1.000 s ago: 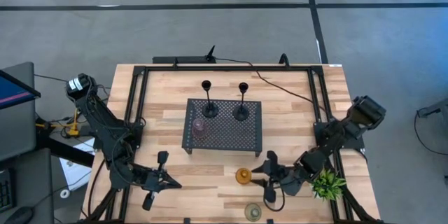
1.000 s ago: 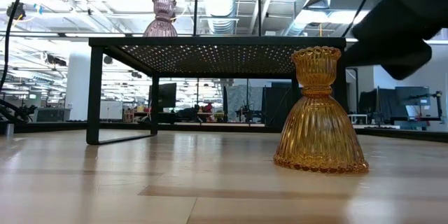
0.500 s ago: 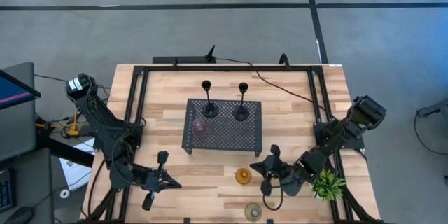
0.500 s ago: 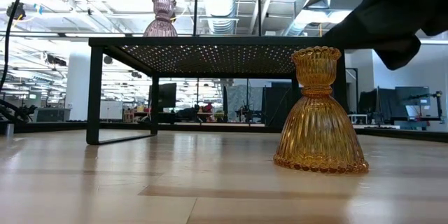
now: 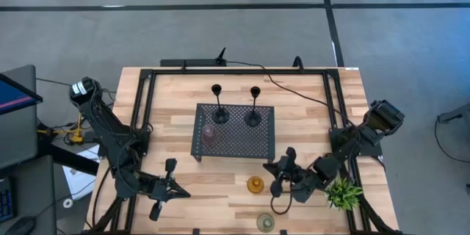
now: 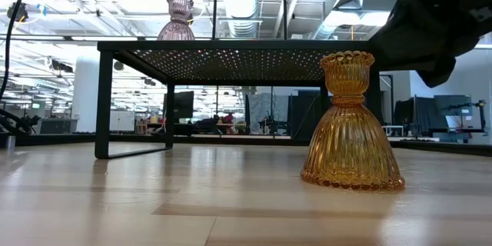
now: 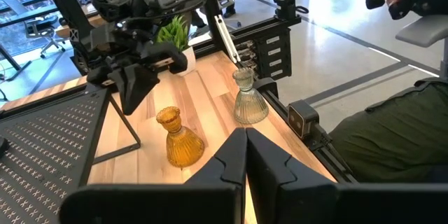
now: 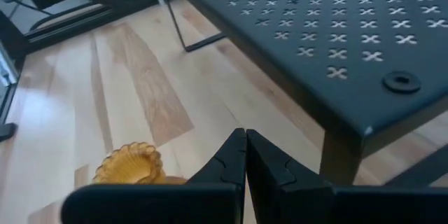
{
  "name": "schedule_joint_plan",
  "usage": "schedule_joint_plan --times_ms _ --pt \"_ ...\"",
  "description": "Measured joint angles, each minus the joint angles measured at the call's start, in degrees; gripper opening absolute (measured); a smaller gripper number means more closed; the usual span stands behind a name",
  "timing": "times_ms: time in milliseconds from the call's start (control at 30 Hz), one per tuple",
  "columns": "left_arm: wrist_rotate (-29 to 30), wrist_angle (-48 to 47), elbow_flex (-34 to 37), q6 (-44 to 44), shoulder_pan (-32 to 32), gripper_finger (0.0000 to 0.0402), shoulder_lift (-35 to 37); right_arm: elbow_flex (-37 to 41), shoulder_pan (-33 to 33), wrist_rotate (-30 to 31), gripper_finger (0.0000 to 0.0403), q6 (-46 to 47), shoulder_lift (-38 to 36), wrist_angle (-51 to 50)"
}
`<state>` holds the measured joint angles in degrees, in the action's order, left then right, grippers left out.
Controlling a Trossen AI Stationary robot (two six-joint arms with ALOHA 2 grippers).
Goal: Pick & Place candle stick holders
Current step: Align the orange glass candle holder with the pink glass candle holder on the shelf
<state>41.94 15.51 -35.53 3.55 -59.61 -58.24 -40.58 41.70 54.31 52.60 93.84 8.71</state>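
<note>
The pale wooden plank tabletop (image 6: 115, 200) looks smooth with a soft sheen. The ribbed amber glass candle holder (image 6: 351, 127) is glossy and translucent, as is the ribbed pink glass one (image 6: 177, 17). The black perforated metal tray (image 8: 364, 35) is matt.

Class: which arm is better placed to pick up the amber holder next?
Probably right: the right gripper hovers beside the amber candle holder, near the black tray. The left gripper waits farther off.

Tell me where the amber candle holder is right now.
In the high view the amber holder stands upright on the table, in front of the black perforated tray, with the right hand close beside it and the green holder nearer the table's front edge.
</note>
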Motion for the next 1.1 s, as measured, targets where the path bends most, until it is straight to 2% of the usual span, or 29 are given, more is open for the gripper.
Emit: schedule_joint_plan --times_ms 267,600,767,900,1033,1100 --pt "0.0 0.0 0.0 0.0 0.0 0.0005 0.0 0.0 -1.2 1.5 0.0 0.4 0.0 -1.4" --pt "0.0 0.0 0.0 -1.9 0.0 0.0005 0.0 0.0 -1.7 2.7 0.0 9.4 0.0 -9.8" --pt "0.0 0.0 0.0 -2.6 0.0 0.0005 0.0 -0.6 -1.2 0.1 0.0 9.6 0.0 -9.8" --pt "0.0 0.0 0.0 -2.6 0.0 0.0005 0.0 -3.3 1.7 -2.3 0.0 7.1 0.0 -9.7" --pt "0.0 0.0 0.0 -2.6 0.0 0.0005 0.0 -6.9 5.3 -5.2 0.0 -0.8 0.0 -9.7" --pt "0.0 0.0 0.0 -2.6 0.0 0.0005 0.0 -8.3 7.1 -6.2 0.0 -1.8 0.0 -9.6"
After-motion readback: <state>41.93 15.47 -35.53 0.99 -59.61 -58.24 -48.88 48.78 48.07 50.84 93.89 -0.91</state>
